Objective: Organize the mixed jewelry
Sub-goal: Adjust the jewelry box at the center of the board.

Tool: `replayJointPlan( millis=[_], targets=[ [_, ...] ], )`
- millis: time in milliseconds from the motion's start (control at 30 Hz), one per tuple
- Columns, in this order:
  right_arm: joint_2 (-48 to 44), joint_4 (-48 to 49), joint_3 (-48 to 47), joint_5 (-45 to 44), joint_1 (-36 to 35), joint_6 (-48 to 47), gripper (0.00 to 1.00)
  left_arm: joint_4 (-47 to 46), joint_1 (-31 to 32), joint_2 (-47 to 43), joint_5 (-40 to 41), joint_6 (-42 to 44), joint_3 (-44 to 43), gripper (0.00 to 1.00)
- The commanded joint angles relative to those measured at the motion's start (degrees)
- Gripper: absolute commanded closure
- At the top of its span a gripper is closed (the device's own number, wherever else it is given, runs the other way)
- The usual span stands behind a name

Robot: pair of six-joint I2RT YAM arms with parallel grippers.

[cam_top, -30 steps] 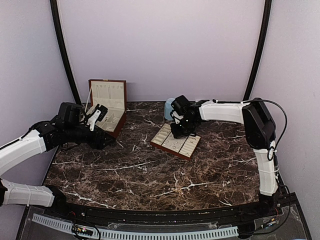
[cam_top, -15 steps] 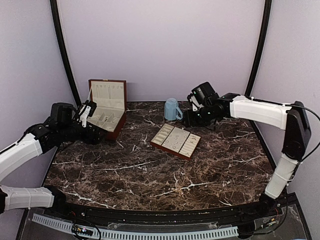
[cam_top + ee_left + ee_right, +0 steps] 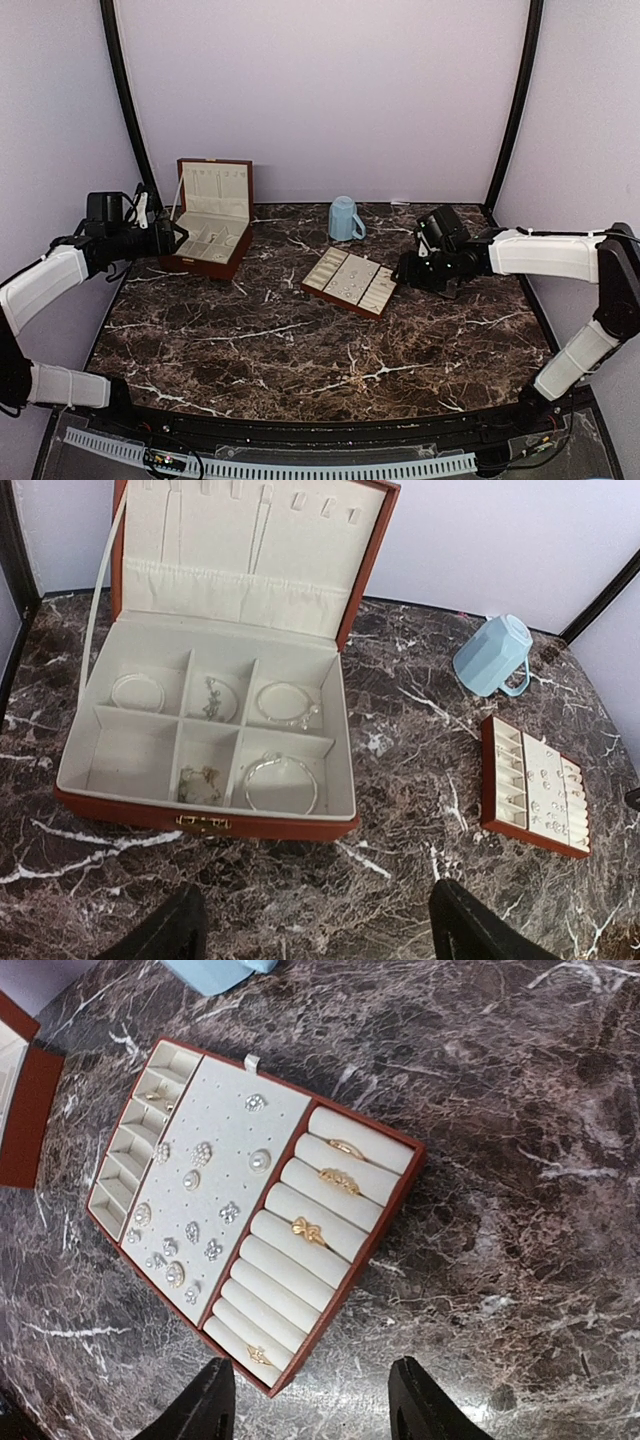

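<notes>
Jewelry (image 3: 260,1160) glints on cream tray (image 3: 285,1295); dark marble table (image 3: 520,1110) veined white.

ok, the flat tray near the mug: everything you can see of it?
The tray is flat and rectangular, with a reddish-brown rim and cream lining. It has three strips: small square cells, one holding a gold piece; a perforated pad carrying stud earrings; and padded rolls with four gold rings. It lies flat on the marble table, askew, nearer than the mug. Only the table touches it.
</notes>
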State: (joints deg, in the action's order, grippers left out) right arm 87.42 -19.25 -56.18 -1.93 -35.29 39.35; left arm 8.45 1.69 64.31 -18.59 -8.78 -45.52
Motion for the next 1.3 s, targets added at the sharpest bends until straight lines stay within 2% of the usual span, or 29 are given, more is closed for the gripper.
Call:
replayJointPlan(
  millis=[0, 167, 400, 733, 933, 1100, 1200, 1267],
  targets=[
    [1.5, 8.6, 2.0, 3.9, -0.7, 6.0, 0.5, -3.6, -0.5, 2.0, -2.3, -1.2, -4.6, 0.21],
    [4.6, 9.7, 1.5, 3.9, -1.6, 7.7, 0.56, -4.6, 0.1, 6.7, -4.7, -1.8, -6.0, 0.28],
    [4.2, 12.4, 2.8, 2.5, -1.6, 10.0, 0.57, -4.1, 8.6, 18.1, 0.1, -0.6, -11.4, 0.3],
    [2.0, 14.1, 4.0, 3.4, -1.7, 10.8, 0.57, 0.9, 11.4, 35.9, 4.8, -1.0, -23.3, 0.38],
    [2.6, 14.3, 4.0, 4.3, -1.6, 10.1, 0.58, 4.0, 13.2, 41.5, 7.5, -0.2, -27.4, 0.51],
    [3.1, 14.3, 4.1, 4.8, -1.6, 9.7, 0.58, 6.5, 14.7, 43.9, 12.2, 0.7, -28.8, 0.53],
    [3.1, 14.4, 4.1, 4.8, -1.5, 9.5, 0.58, 6.7, 15.3, 44.2, 14.0, 0.2, -28.2, 0.6],
    [3.0, 14.5, 4.2, 4.9, -1.5, 9.4, 0.58, 7.1, 15.8, 44.1, 14.7, 0.0, -27.7, 0.68]
  ],
)
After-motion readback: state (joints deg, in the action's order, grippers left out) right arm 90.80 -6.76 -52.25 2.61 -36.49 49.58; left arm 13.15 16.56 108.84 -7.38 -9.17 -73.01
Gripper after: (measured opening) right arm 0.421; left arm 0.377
